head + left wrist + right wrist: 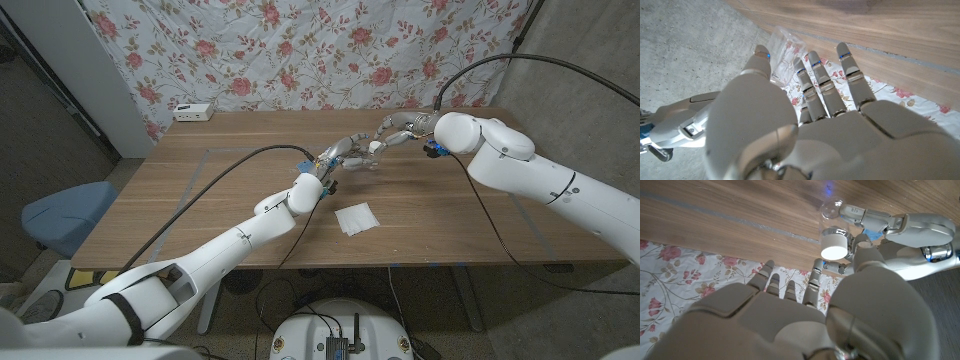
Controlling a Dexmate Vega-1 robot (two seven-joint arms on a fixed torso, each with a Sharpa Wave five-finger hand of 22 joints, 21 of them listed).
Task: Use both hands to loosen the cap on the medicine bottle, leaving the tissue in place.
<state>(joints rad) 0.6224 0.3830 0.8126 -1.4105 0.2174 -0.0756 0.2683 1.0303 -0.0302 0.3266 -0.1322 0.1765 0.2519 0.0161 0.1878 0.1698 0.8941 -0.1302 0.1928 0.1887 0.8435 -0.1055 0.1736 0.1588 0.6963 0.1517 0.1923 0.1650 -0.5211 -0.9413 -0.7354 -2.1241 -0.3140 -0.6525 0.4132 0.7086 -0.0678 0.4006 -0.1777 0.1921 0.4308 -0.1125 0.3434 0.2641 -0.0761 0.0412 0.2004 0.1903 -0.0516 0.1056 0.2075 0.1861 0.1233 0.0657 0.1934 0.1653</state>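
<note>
The clear medicine bottle [372, 152] is lifted above the middle of the wooden table [220, 200], between my two hands. My left hand [345, 152] grips its clear body [784, 55] between thumb and fingers. My right hand [398, 130] comes from the other side. In the right wrist view its thumb and fingers [816, 272] are open just short of the white cap [834, 245], and the fingers of the left hand [865, 216] hold the bottle's far end. The white tissue [357, 218] lies flat on the table nearer the front edge, apart from both hands.
A small white box [192, 111] sits at the table's back left edge. A floral cloth [320, 50] hangs behind the table. A blue chair [65, 215] stands off the left side. Black cables trail over the table to both arms.
</note>
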